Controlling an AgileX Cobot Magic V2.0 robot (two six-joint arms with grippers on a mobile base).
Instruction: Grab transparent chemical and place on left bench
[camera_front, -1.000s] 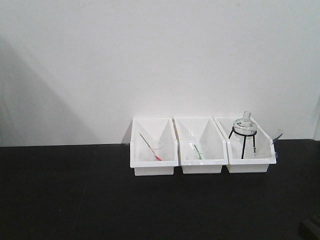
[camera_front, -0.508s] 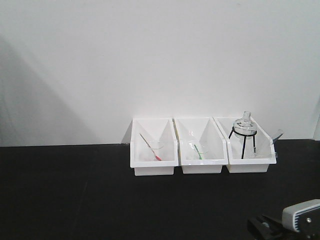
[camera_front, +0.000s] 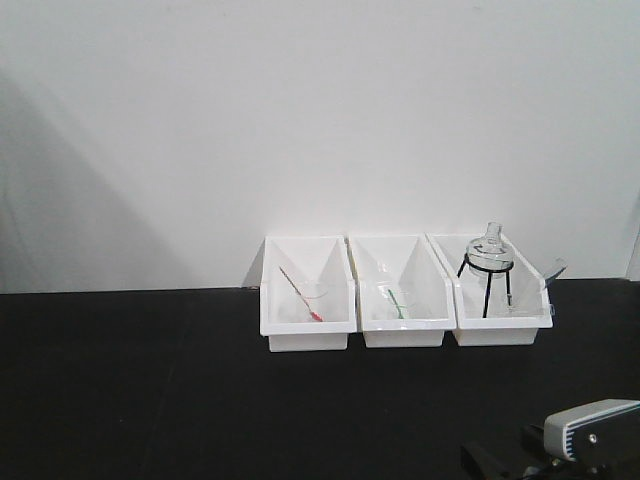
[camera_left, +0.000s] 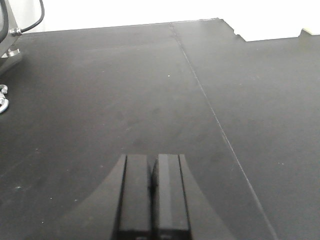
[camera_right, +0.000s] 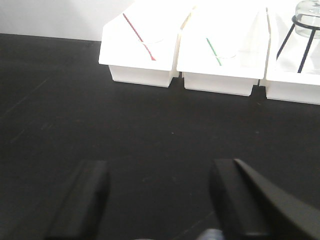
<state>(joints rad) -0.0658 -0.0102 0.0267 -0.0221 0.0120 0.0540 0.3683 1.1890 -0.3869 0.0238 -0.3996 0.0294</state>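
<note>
The transparent chemical (camera_front: 522, 298), probably light, slippery, fragile glass, sat in the rightmost bin (camera_front: 500, 333) at the desk's (camera_front: 150, 380) far edge; best pinched gently across its wall. Right gripper (camera_right: 157, 185) jaws were spread, left gripper (camera_left: 152, 170) jaws pressed together.

bins (camera_front: 404, 335): 3 | beakers (camera_front: 314, 297): 2 | flask (camera_front: 489, 244): 1 | tripod (camera_front: 485, 281): 1 | droppers (camera_right: 139, 37): 2

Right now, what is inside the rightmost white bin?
The right bin holds a round glass flask on a black wire tripod. Its front wall hides the floor and the tripod's feet.
</note>
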